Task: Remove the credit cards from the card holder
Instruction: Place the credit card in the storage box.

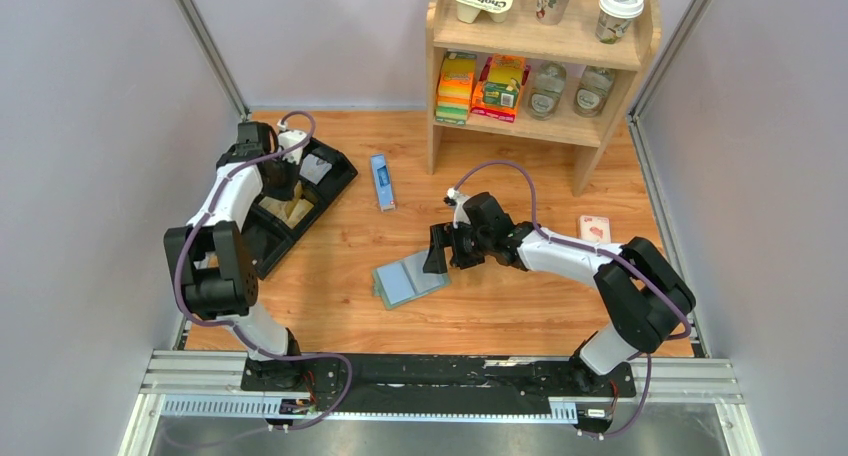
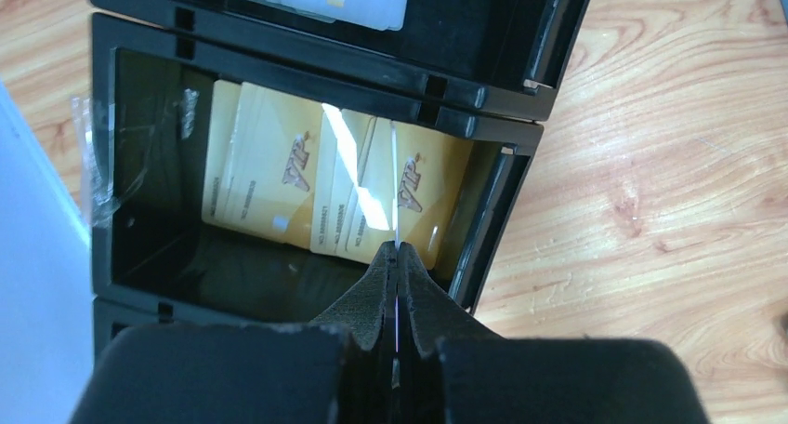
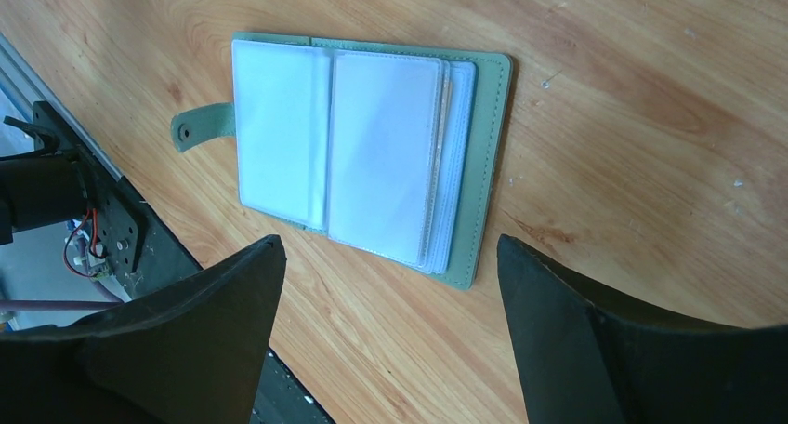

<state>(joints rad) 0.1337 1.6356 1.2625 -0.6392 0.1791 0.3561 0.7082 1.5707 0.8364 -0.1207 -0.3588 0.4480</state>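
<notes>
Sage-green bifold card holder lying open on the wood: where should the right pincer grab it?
Likely the stack of clear pocket pages, at its free edge opposite the strap tab, coming down from above with the open right pincer. The sage-green card holder lies flat, cover against the wooden table; only that page edge stands proud.

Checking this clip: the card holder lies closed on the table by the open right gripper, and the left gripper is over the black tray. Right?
No: the card holder lies open, not closed; the right wrist view shows its pocket pages spread. The rest stands: open right gripper beside it, left gripper over the black tray.
</notes>
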